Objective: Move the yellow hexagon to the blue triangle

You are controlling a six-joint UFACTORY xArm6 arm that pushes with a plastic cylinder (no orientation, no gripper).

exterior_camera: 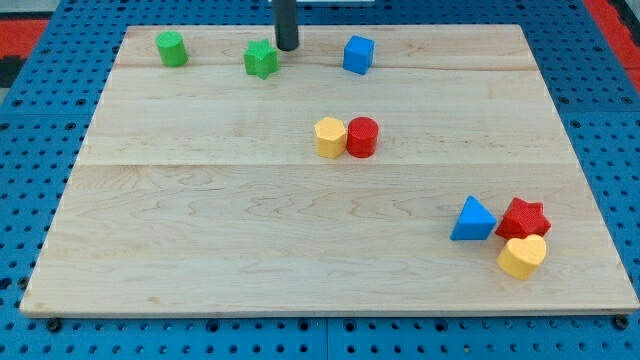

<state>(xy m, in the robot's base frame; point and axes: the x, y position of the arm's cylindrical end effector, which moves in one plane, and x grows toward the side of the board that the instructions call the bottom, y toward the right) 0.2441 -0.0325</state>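
Observation:
The yellow hexagon (329,137) sits near the board's middle, touching a red cylinder (362,137) on its right. The blue triangle (472,219) lies toward the view's lower right, far from the hexagon. My tip (287,46) is at the view's top, just right of a green star (261,60) and well above the hexagon, apart from both.
A green cylinder (171,48) stands at the top left and a blue cube (358,54) at the top centre-right. A red star (524,218) and a yellow heart (522,256) sit right of and below the blue triangle. The wooden board (200,230) rests on a blue pegboard.

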